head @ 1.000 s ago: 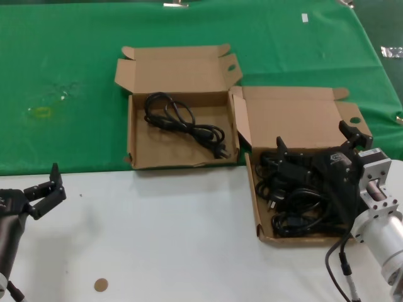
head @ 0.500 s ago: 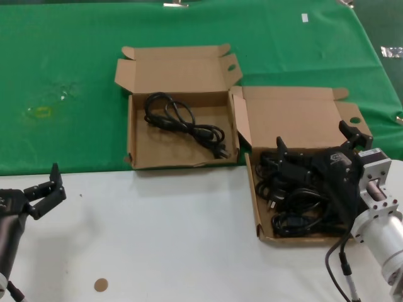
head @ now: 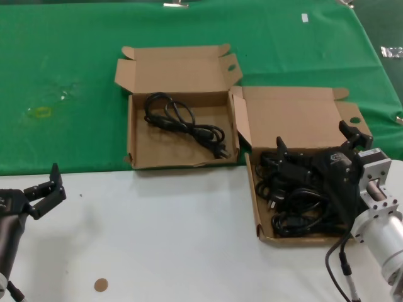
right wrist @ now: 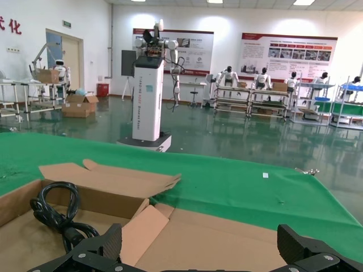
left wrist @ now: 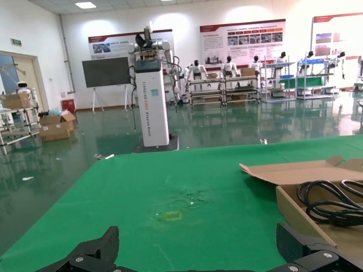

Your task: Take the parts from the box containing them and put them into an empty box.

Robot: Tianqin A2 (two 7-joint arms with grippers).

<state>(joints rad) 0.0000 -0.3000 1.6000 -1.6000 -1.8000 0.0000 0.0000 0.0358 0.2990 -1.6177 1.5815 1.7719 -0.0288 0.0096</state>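
The right arm's black two-fingered gripper (head: 315, 148) reaches forward and down from a silver cylindrical wrist, its fingers spread wide. The left arm's black gripper (head: 45, 187) rests low at the near left, fingers seemingly parted, though only one finger shows whole.

**Two open cardboard boxes holding black power cords**

A shallow brown cardboard box (head: 286, 236) lies on the right, lid flap raised, filled with a tangled heap of black cords (head: 291, 200). Just beside it, to the left and farther back, a matching open box (head: 140, 154) holds one loosely coiled black cord (head: 182, 124).
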